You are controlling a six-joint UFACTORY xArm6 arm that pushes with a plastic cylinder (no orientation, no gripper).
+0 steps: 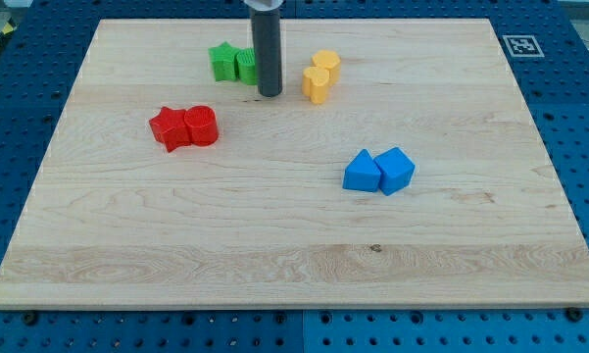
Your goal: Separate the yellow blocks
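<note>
The two yellow blocks sit touching each other near the far edge of the counter point(529, 147), a little right of its middle: the upper yellow block point(326, 64) lies toward the view's top and the lower yellow block point(316, 85) just below and slightly left of it. Their exact shapes are hard to make out; both look rounded.

My tip point(269, 94) rests on the wood just left of the lower yellow block, close but apart from it. This tool is a plain dark rod with no jaws, so nothing is pinched or held.

Right against the rod's left side stand two green blocks: a green star point(221, 61) and a green block point(246, 67), partly hidden by the rod.

Farther toward the left edge are a red star point(169, 127) and a red cylinder point(202, 126), touching.

Toward the right, nearer the middle, two blue blocks touch: a blue wedge point(361, 172) and a blue block point(396, 170).
</note>
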